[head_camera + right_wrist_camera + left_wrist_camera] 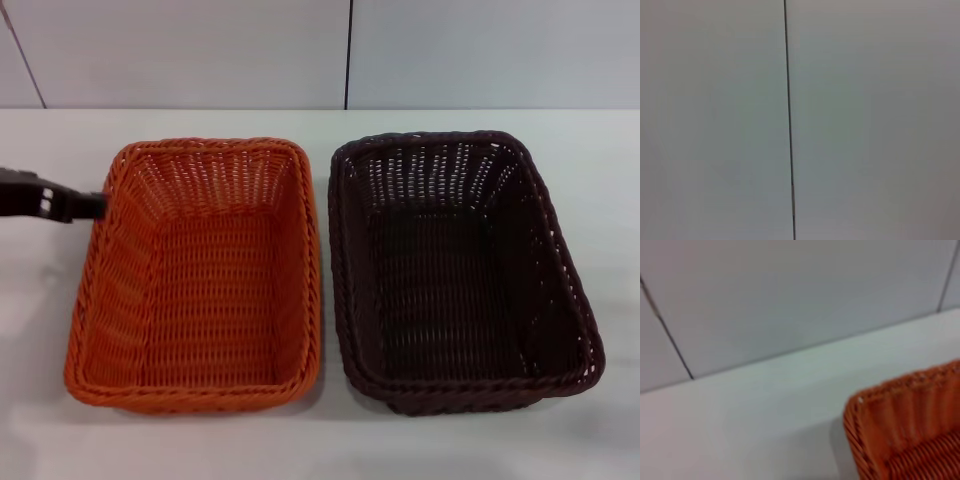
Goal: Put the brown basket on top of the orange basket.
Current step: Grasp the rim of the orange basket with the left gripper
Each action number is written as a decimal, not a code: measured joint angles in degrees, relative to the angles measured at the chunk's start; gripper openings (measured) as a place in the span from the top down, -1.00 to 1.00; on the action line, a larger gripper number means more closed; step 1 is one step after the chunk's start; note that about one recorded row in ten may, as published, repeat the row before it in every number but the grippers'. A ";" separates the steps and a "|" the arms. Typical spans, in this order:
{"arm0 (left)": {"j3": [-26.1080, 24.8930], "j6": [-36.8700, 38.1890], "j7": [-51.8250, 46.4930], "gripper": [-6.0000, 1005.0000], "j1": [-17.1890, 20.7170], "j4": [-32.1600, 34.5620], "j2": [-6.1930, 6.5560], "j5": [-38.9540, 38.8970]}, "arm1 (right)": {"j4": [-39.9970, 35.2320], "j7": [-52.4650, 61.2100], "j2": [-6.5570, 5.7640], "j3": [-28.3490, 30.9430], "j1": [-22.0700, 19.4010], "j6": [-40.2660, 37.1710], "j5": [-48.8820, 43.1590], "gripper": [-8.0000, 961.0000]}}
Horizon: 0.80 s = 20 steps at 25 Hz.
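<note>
- On the white counter (330,440), just left of the brown basket (460,270): the orange basket (200,275), upright, open side up, nothing inside; same size and same lengthwise set; near rims of the two almost level.
- Between the orange basket and the brown basket: a narrow strip of bare counter, widest at the near ends; long sides close, whether touching at the far corners cannot be told.
- Against the far left corner of the orange basket: the left tool (85,205), black, reaching in from the left edge of the head view, tip at or just outside the braided rim; contact with the rim not clear; released or clenched, cannot tell.
- Seen from the left wrist: one rounded corner of the orange basket (905,430), braided rim and sloped inner weave, standing on the counter with a grey panelled wall (790,295) behind.
- Beyond both baskets: the same wall (350,50), with a dark vertical seam.
- Right tool: outside every view; right wrist facing only a plain panel crossed by one dark seam (788,120).
</note>
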 joint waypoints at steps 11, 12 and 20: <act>3.47 -2.96 -1.44 -0.66 -3.31 8.47 0.02 0.54 | 0.39 0.00 0.00 -0.02 0.07 0.00 0.00 -0.69; 3.68 -2.82 -1.43 -0.66 -3.98 10.21 0.04 0.54 | 0.41 0.00 0.00 -0.01 0.07 0.00 0.00 -0.69; 3.85 -2.68 -1.18 -0.66 -7.31 16.87 -0.03 0.51 | 0.49 0.00 -0.08 -0.18 0.07 -0.03 0.00 -0.69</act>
